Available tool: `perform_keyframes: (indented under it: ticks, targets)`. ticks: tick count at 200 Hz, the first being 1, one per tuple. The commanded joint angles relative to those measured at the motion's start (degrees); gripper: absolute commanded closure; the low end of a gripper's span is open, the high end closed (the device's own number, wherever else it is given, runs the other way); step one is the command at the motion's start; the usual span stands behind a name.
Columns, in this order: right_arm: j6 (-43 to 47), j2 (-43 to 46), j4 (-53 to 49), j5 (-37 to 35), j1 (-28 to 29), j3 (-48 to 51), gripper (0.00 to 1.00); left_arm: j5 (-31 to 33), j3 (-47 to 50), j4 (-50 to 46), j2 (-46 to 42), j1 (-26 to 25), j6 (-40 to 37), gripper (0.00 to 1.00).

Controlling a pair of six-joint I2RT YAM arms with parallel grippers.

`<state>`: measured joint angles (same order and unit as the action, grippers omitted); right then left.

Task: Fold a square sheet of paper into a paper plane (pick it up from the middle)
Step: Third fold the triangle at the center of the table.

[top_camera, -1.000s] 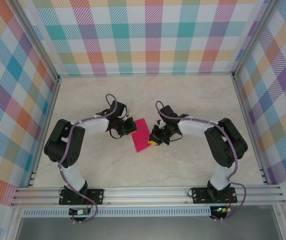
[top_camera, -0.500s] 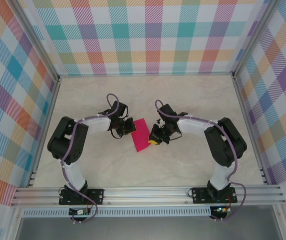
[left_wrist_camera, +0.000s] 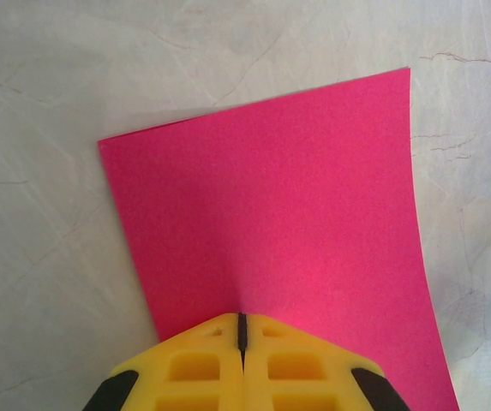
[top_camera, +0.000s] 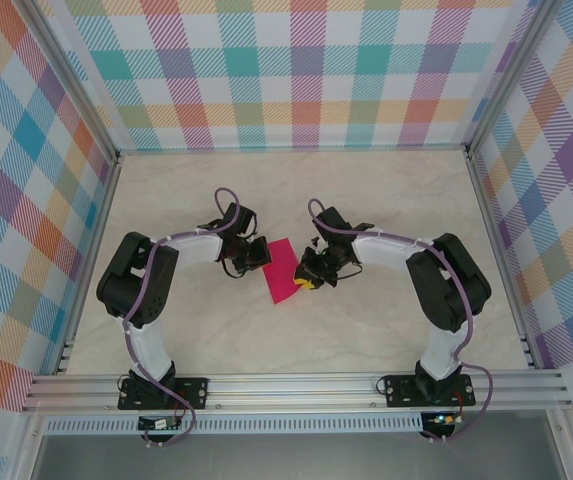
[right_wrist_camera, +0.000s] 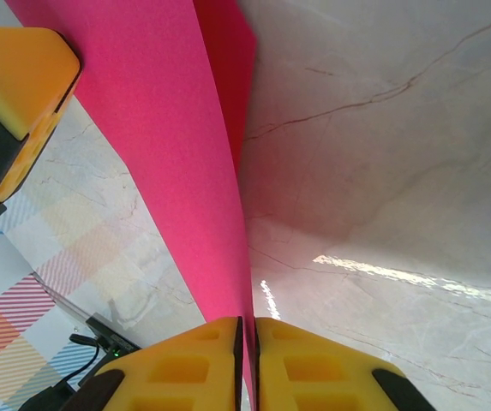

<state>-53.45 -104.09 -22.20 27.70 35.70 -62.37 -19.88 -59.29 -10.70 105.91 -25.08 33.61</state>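
Top-down view of a marble table (top_camera: 386,200): the square sheet of paper (top_camera: 283,271), magenta, is sitting near the middle between two arms. The left gripper (top_camera: 262,257), at the sheet's 10 o'clock, is pressing down on it with jaws pressed fully together. The right gripper (top_camera: 307,282), at 4 o'clock, has the opposite edge between its fingers, which are slightly open. Over the last second it has been nudging toward 10 o'clock while the sheet barely shifts. Seen from the right wrist, the paper is standing up with a darker layer behind, so the first centre fold is probably forming.
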Motion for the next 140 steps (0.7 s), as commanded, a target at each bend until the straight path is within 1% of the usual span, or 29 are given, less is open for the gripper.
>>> perform_keyframes:
  ticks: [1,19,44,80,95,140]
  targets:
    - [-1.2,1.9,-1.8,0.5,0.4,-0.1,0.85,0.4,1.0,-0.4,1.1,0.1,-0.6,0.94]
    - [-1.4,2.4,-2.6,0.3,0.4,-0.1,0.83,0.4,1.1,-0.4,1.2,0.1,-0.6,0.94]
    - [-1.7,3.2,-2.9,0.0,0.4,0.0,0.84,0.2,1.2,-0.4,1.2,0.1,-0.6,0.94]
    - [-2.4,3.4,-2.1,-0.2,0.4,0.6,0.91,0.0,1.2,-0.2,1.2,0.1,-0.5,0.94]
    - [-2.4,2.7,-0.8,0.6,0.4,0.2,0.93,-0.2,1.4,-0.1,1.3,0.1,-0.5,0.94]
    - [-0.8,-2.2,-0.2,1.5,2.2,-5.6,0.93,-0.7,1.2,-0.4,1.4,0.1,-0.5,0.95]
